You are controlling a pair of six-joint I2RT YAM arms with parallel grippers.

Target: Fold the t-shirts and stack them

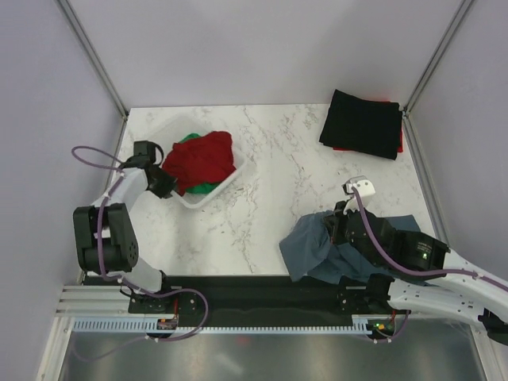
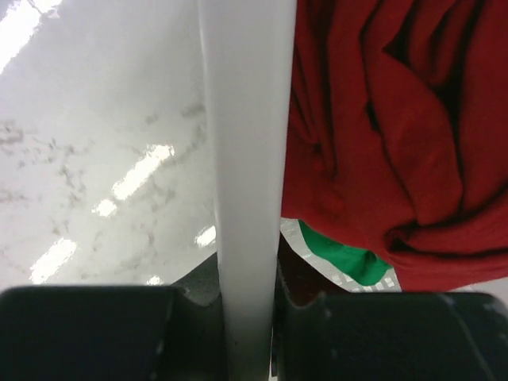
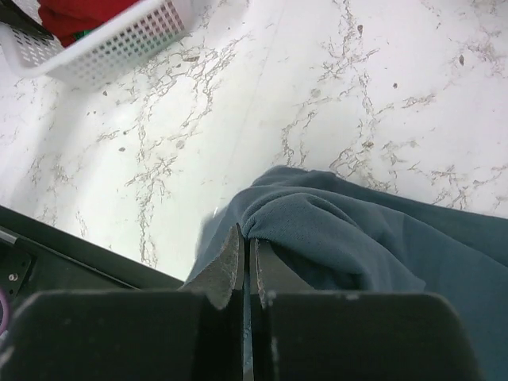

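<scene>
- My left pincer (image 2: 246,290) was clamped on the wall of the white lattice basket (image 1: 169,129). In the left wrist view the wall filled the narrow gap between the fingers.
- The basket sat at the upper left of the marble table (image 1: 278,151) in the top view.
- Inside it, the red t-shirt (image 1: 208,157) lay crumpled on top. The green t-shirt (image 2: 343,255) showed beneath it, against the basket floor.
- My right pincer (image 3: 246,258) was all but closed, pinching a fold of the blue-grey t-shirt (image 3: 357,230) between the fingertips.
- That shirt lay bunched at the lower right of the top view, by the table's near edge and partly under my right arm.
- The black t-shirt (image 1: 363,123) lay folded flat at the upper right, well apart from the basket. A thin red edge showed under its right side.
</scene>
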